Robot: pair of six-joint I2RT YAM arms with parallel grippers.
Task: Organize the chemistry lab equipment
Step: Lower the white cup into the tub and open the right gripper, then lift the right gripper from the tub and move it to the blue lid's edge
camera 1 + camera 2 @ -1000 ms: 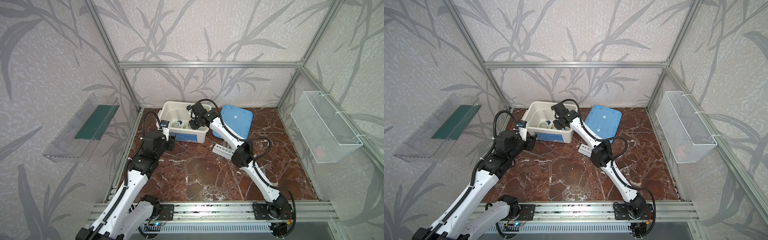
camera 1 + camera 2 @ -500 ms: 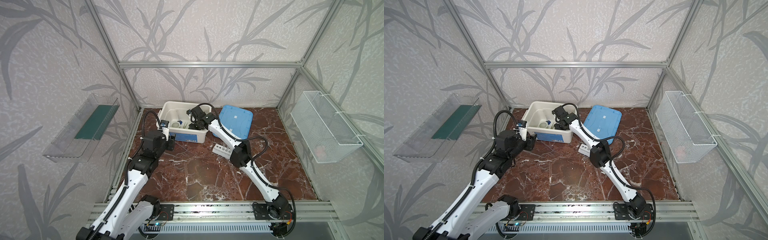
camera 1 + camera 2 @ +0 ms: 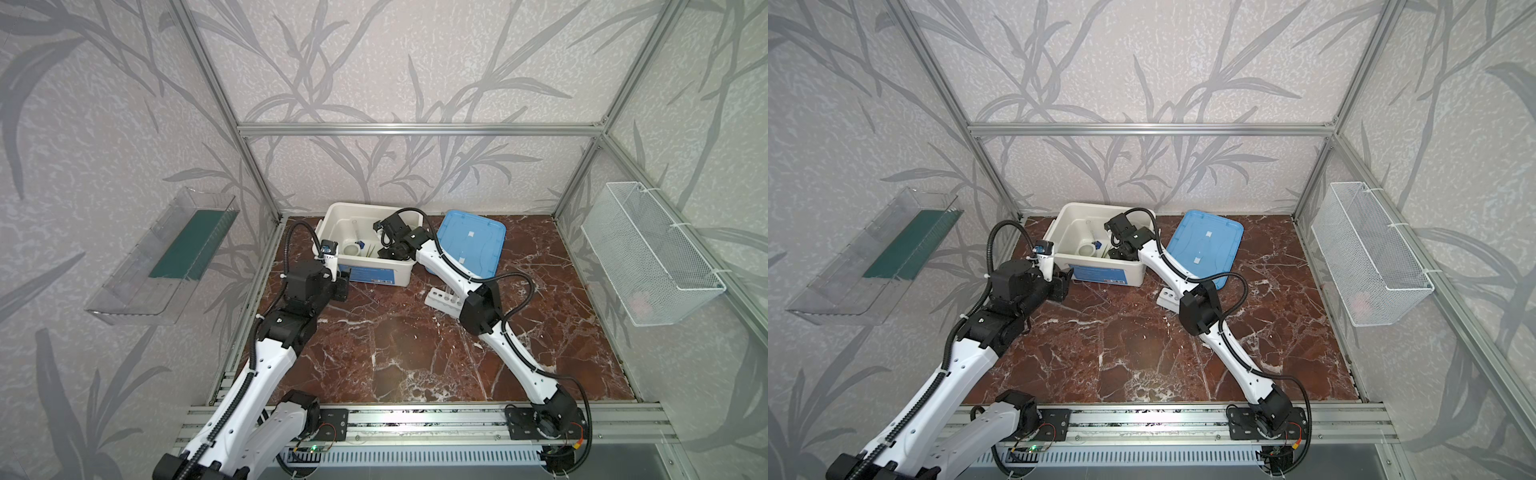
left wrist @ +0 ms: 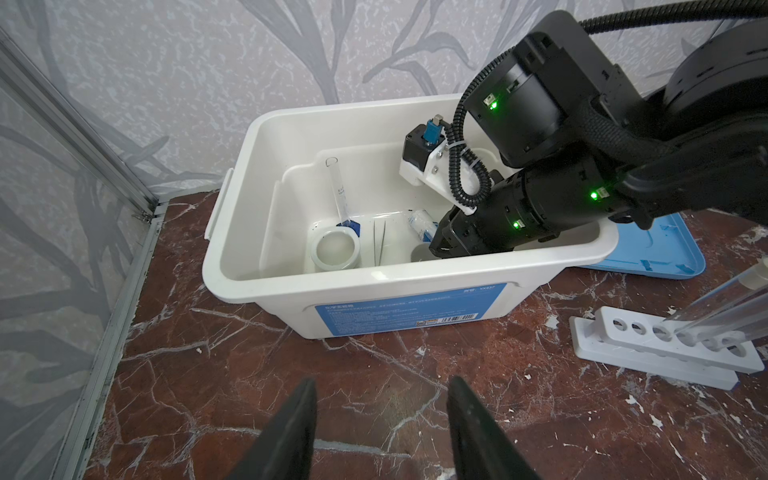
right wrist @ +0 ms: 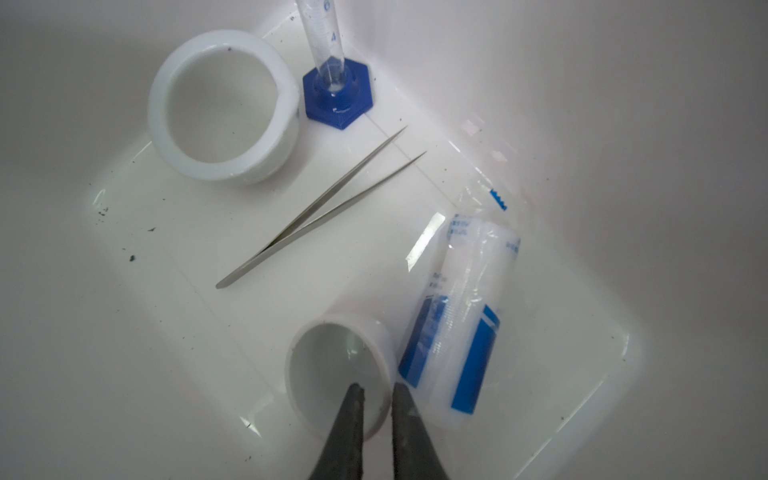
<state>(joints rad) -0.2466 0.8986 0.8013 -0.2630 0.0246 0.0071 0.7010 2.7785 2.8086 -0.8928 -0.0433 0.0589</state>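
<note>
Inside the white bin (image 4: 415, 278), my right gripper (image 5: 376, 388) stands slightly open astride the wall of a small white cup (image 5: 332, 365). One finger is inside the cup and one outside, with a little gap showing. Beside that cup lies the white blue-labelled bottle (image 5: 457, 328). The metal tweezers (image 5: 324, 208), a wider white cup (image 5: 224, 108) and the blue-based clear cylinder (image 5: 337, 95) are also in the bin. My left gripper (image 4: 381, 382) hangs open and empty over the floor, in front of the bin. Clear test tubes (image 4: 727, 307) stand in the white rack (image 4: 665, 349).
The blue lid (image 3: 469, 241) lies right of the bin (image 3: 332, 212), partly under my right arm. The rack (image 3: 440, 299) sits on the marble floor in front of the lid. A wire basket (image 3: 648, 253) hangs on the right wall and a clear shelf (image 3: 166, 257) on the left.
My right gripper has sunk lower into the bin with the small cup, and its fingers have parted a little. The left arm has not moved.
</note>
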